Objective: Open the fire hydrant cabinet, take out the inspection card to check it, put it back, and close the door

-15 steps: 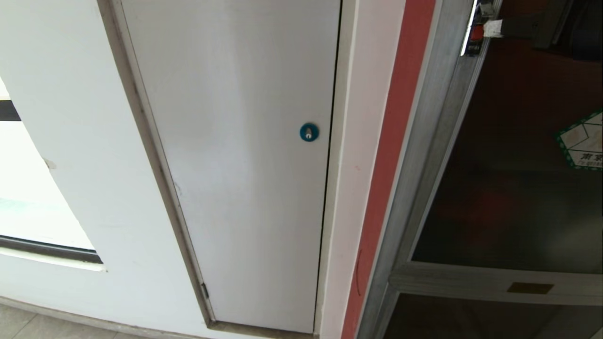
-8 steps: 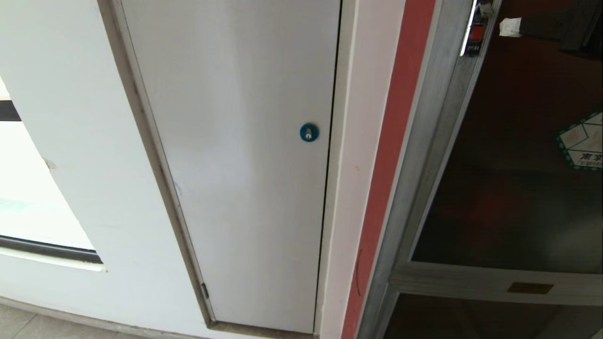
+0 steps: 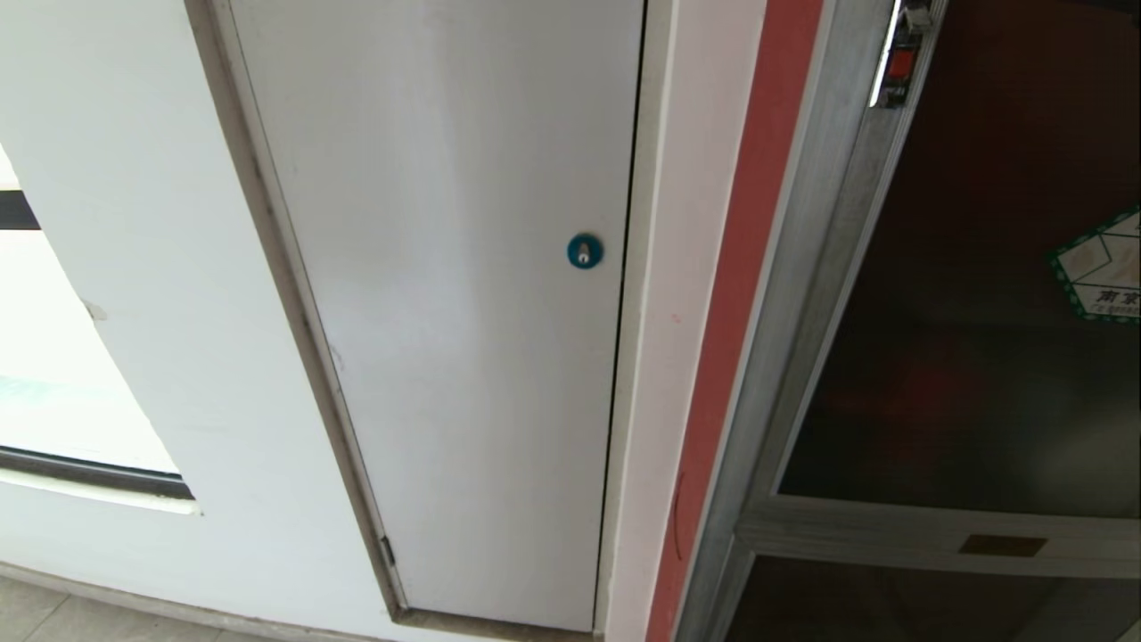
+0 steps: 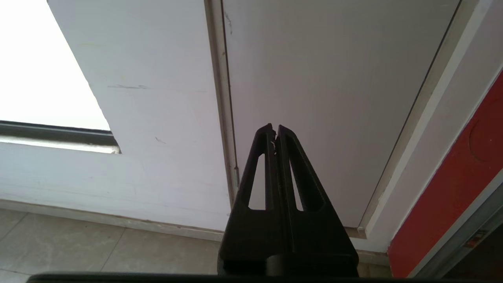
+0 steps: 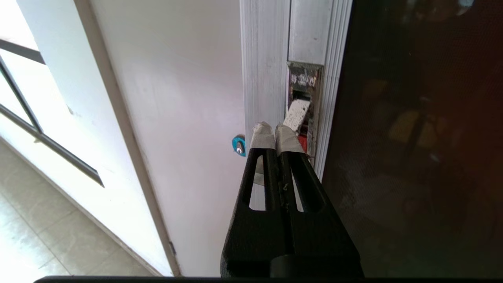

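Observation:
The fire hydrant cabinet (image 3: 802,267) stands at the right, with a brushed aluminium frame beside a red strip. Its door (image 3: 963,357) of dark tinted glass is closed and carries a green-bordered sticker (image 3: 1101,267) and a brass plate (image 3: 1002,545). A metal latch recess (image 3: 900,67) with a red part sits high on the door's edge. In the right wrist view my right gripper (image 5: 275,129) is shut and empty, its taped tips just short of that latch recess (image 5: 304,98). My left gripper (image 4: 274,129) hangs shut and idle, low before the white panel. The inspection card is out of view.
A plain white panel (image 3: 446,312) with a blue round lock (image 3: 584,251) fills the middle, left of the cabinet. A window (image 3: 53,392) lies at the far left. Tiled floor (image 4: 78,247) runs along the wall's foot.
My right gripper's taped tips, seen by the latch at the top right of the head view, drew off to the right and left that view. The left arm has not moved.

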Controlling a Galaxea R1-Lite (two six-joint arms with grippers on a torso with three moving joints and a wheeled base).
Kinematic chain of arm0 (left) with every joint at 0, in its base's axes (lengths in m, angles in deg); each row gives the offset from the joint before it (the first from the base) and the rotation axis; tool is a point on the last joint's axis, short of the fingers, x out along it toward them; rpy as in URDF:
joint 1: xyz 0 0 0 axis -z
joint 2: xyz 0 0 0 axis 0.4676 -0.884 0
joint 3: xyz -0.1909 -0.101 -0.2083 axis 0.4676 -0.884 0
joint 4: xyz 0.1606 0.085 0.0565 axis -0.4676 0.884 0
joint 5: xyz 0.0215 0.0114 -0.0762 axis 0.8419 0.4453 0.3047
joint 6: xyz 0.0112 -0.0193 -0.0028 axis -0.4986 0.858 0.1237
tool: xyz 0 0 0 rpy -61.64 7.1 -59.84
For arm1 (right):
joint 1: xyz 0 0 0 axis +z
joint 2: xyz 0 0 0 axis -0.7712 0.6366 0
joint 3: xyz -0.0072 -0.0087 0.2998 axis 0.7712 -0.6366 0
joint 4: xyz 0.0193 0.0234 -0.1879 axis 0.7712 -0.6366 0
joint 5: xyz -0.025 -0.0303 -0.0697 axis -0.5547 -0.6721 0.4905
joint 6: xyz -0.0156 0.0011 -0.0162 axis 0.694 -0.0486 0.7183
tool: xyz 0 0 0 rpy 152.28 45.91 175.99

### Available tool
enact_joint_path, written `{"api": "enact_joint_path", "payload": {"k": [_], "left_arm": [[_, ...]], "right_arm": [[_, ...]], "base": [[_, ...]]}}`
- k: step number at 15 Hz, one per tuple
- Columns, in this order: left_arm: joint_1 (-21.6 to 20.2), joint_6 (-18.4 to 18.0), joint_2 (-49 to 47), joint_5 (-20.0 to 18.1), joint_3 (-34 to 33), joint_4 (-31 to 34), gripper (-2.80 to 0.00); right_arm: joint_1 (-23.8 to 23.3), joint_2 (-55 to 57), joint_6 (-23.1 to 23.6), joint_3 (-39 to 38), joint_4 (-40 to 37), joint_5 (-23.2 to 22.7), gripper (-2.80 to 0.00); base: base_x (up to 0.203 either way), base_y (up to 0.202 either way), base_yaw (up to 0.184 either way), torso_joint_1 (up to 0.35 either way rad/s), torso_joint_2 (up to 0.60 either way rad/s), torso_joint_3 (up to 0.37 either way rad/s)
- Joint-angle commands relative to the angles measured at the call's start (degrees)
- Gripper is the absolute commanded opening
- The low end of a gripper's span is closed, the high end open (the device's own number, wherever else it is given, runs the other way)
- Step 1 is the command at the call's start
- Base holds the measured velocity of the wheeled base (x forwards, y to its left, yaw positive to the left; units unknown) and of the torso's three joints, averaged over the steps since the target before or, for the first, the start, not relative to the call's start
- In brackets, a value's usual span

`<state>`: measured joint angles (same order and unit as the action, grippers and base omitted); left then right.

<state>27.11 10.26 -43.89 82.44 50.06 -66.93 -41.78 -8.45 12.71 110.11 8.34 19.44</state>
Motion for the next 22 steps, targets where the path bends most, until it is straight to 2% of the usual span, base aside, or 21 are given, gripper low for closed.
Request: {"api": "enact_joint_path", "payload": {"k": [1, 6, 13, 22], "left_arm": [[-0.02, -0.04, 0.01, 0.01, -0.35, -0.02, -2.80], [-0.02, 0.05, 0.01, 0.01, -0.35, -0.02, -2.80], [-0.02, 0.02, -0.01, 0.01, -0.35, -0.02, -2.80], [-0.02, 0.05, 0.01, 0.01, -0.35, -0.02, -2.80]], "right_arm": [[0.25, 0.88, -0.02, 2.19, -0.19, -0.03, -2.80], [0.29, 2.99, -0.02, 5.73, -0.38, 0.19, -2.80], [0.12, 2.18, -0.10, -1.92, -0.20, 2.46, -2.80], [-0.33, 2.87, -0.02, -7.68, -0.21, 3.47, -2.80]], "base": [[0.000, 0.000, 0.000, 0.000, 0.00, 0.000], [0.000, 0.000, 0.000, 0.000, 0.00, 0.000], [0.000, 0.000, 0.000, 0.000, 0.00, 0.000], [0.000, 0.000, 0.000, 0.000, 0.00, 0.000]]}}
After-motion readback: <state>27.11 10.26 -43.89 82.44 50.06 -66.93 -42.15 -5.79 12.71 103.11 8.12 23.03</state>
